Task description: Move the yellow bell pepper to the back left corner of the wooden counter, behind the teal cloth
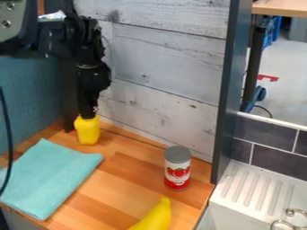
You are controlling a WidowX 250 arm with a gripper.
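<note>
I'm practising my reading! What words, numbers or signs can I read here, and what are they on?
Can: the red and white label has small marks, too small to read.
Yellow objects: no letters or numbers that I can make out.
Everything else: no words, numbers or signs that I can read.

I view 2 yellow objects. One is plain and opaque, with a blocky body, rounded corners and a slightly narrower top. It is upright, its long axis close to vertical, directly below the gripper [90,116], whose lower end meets or overlaps its top; I cannot tell which. The sides and rounded bottom lie in my view. I cannot tell whether its base is supported from beneath.
</note>
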